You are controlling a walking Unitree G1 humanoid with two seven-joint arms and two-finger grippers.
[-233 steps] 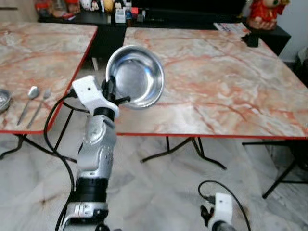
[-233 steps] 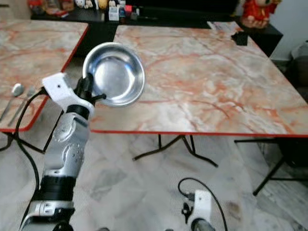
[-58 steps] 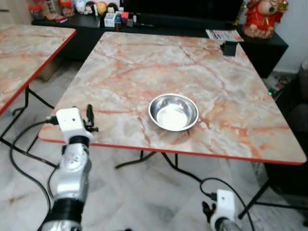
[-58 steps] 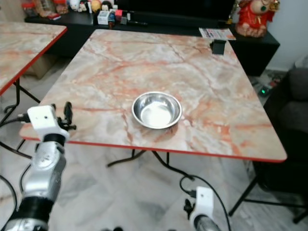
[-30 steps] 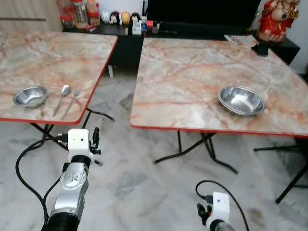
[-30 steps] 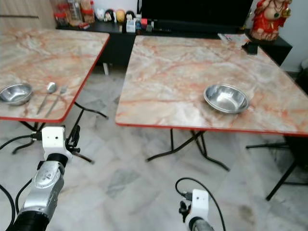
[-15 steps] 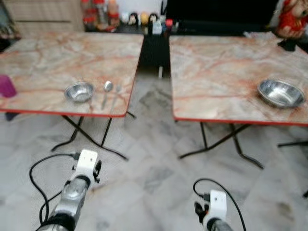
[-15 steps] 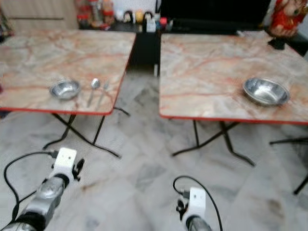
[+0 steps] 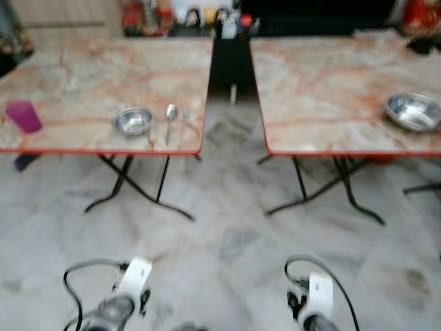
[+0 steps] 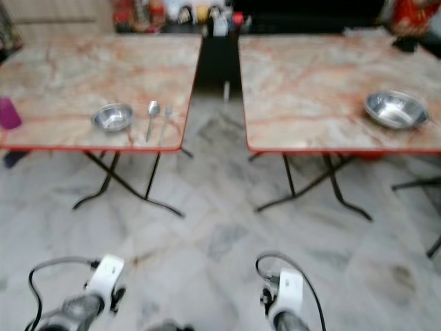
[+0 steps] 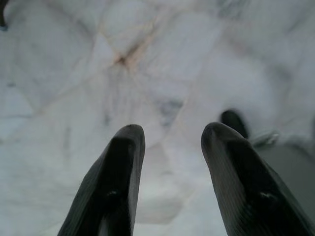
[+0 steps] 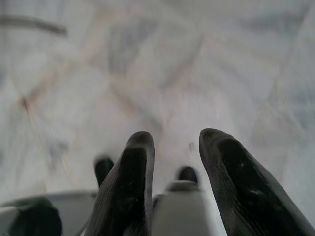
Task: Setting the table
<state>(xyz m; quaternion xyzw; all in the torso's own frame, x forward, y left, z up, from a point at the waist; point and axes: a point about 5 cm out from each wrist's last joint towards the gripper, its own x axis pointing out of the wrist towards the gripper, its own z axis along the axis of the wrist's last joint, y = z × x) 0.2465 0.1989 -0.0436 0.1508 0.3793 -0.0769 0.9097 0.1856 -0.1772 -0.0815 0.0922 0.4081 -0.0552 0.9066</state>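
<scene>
A steel bowl [image 9: 413, 110] sits near the front right of the right marble table [image 9: 324, 83]. On the left marble table [image 9: 83, 76] lie a smaller steel bowl [image 9: 132, 120], a spoon [image 9: 169, 118], a fork [image 9: 183, 124] and a purple cup [image 9: 24, 116]. Both arms hang low over the floor. My left gripper [image 11: 170, 135] is open above the marble floor, nothing between its fingers. My right gripper [image 12: 174, 142] is also open and empty, pointing at the floor.
A gap of marble floor [image 9: 227, 227] runs between the two tables, whose folding black legs [image 9: 131, 186] reach out under them. A dark cabinet [image 9: 234, 27] with small items stands behind. The picture is blurred.
The camera has pulled back and swung left: both tables look farther, the purple cup has come into view. The left arm has dropped lower in the picture.
</scene>
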